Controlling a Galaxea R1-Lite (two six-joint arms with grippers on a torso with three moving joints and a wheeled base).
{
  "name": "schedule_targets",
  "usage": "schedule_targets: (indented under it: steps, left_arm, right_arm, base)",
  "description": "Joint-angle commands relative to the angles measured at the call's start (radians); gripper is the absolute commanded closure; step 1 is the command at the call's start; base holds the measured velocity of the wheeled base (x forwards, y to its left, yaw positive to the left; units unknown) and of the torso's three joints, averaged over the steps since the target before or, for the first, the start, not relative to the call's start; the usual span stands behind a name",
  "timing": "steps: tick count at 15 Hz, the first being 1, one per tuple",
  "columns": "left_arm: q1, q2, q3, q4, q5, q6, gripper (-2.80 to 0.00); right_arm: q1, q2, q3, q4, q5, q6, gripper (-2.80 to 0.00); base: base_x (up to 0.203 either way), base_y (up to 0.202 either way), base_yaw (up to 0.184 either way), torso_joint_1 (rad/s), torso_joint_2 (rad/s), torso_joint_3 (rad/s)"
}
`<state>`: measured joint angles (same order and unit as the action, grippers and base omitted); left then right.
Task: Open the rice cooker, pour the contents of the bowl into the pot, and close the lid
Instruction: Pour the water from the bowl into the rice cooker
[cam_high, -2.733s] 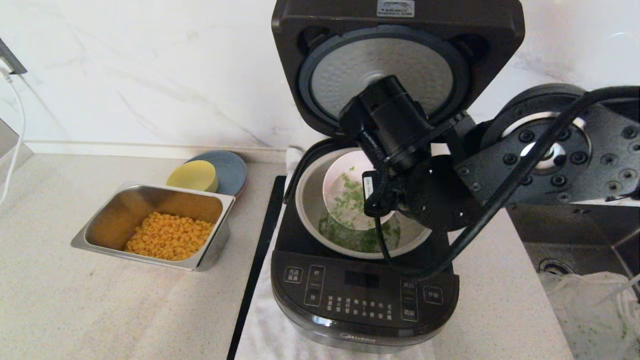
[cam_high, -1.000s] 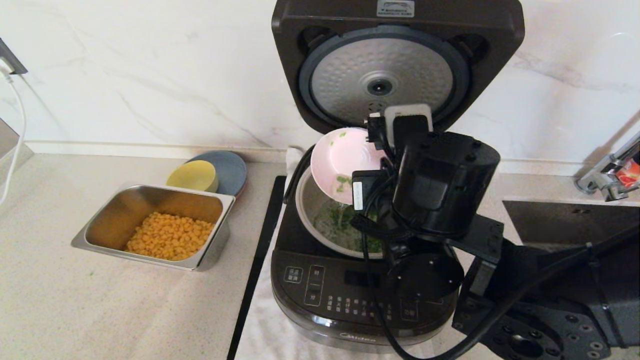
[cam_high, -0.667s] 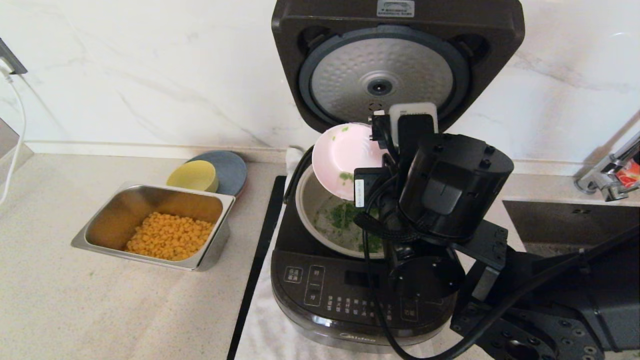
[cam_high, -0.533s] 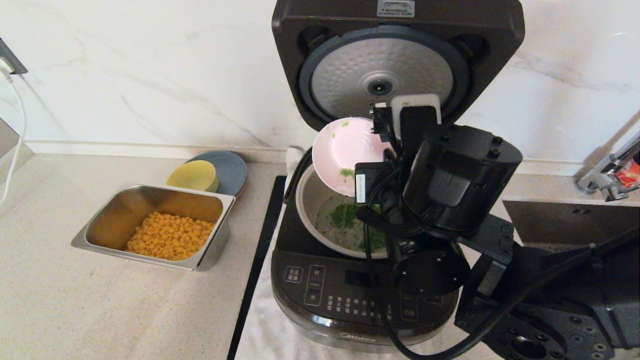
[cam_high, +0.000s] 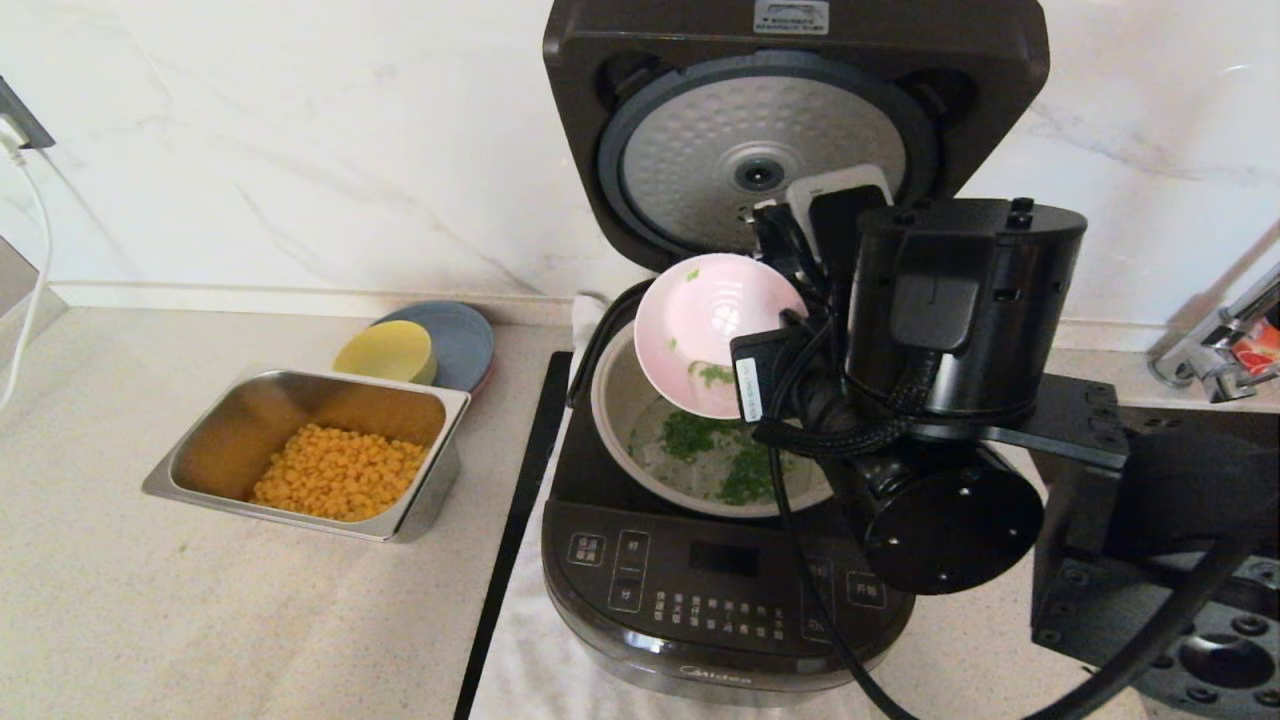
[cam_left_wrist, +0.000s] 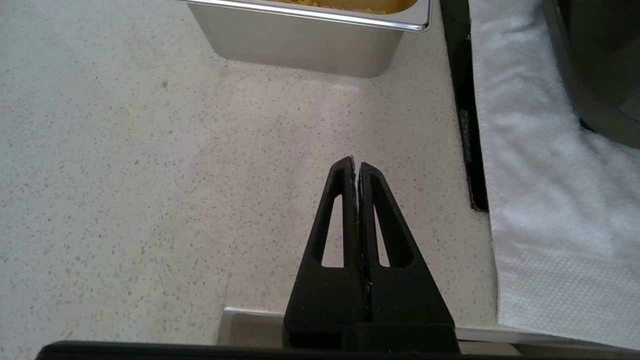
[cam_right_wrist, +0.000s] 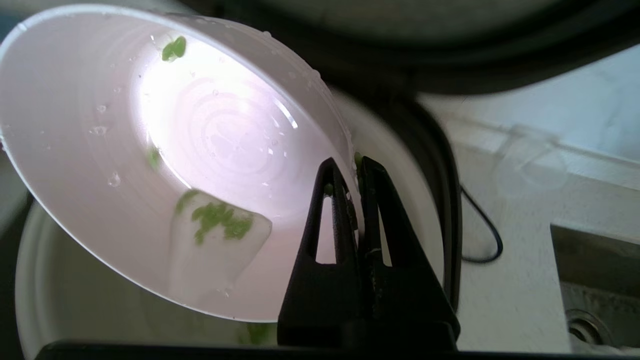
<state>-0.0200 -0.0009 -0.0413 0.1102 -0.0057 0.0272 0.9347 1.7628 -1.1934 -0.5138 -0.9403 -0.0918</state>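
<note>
Centrally, the right gripper (cam_right_wrist: 353, 172), clamped on the tilted bowl (cam_high: 715, 335) rim above the pot (cam_high: 615, 400), likely needed steeper tipping to shed clinging greens (cam_right_wrist: 220, 220); left gripper (cam_left_wrist: 356, 167) idled closed.

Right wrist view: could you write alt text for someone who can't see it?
The right hand pinches the rim of a tilted pink bowl, nearly emptied, with a few chopped greens clinging inside. Below it sits the pot of the open rice cooker.
</note>
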Motion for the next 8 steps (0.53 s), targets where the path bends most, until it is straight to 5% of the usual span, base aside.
schedule_targets:
  steps: [1, 4, 8]
  left_arm:
    - [0.000, -0.001, 0.000, 0.000, -0.001, 0.000, 0.00]
    - [0.000, -0.001, 0.000, 0.000, 0.000, 0.000, 0.00]
    - [0.000, -0.001, 0.000, 0.000, -0.002, 0.000, 0.00]
  right_arm:
    - [-0.002, -0.081, -0.012, 0.186, 0.044, 0.043, 0.00]
    - [-0.047, -0.153, -0.060, 0.418, 0.154, 0.131, 0.00]
    - [-0.109, -0.240, -0.134, 0.757, 0.352, 0.366, 0.00]
  base:
    - [0.000, 0.000, 0.000, 0.000, 0.00, 0.000]
    - [0.000, 0.000, 0.000, 0.000, 0.00, 0.000]
    - [0.000, 0.000, 0.000, 0.000, 0.00, 0.000]
